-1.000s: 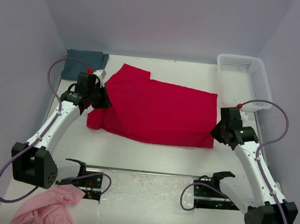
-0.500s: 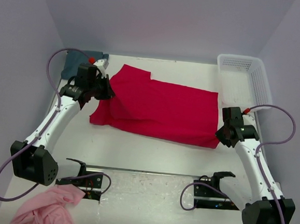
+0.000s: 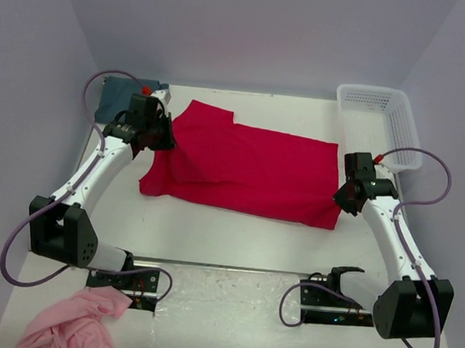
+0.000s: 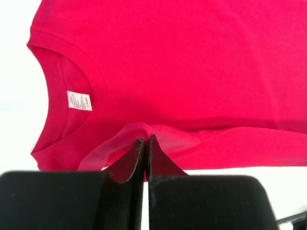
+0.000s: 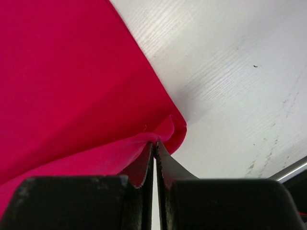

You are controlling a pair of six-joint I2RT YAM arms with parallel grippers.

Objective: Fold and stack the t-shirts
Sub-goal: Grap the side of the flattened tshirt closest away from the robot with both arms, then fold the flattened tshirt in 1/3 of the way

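We are seeing the red t-shirt (image 3: 249, 171) lying across the middle of the desk (image 3: 235, 243), its long axis running 9 to 3 o'clock, with the collar end pointing to 9. The left end effector (image 3: 166, 140) is pinching a fold beside the collar. The right end effector (image 3: 340, 203) is pinching the hem corner at 4 o'clock. The teal t-shirt (image 3: 117, 100) is sitting at 10 o'clock.

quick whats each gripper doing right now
left gripper: closed, pinching a fold of the red t-shirt beside the collar
right gripper: closed, pinching a corner of the same red t-shirt
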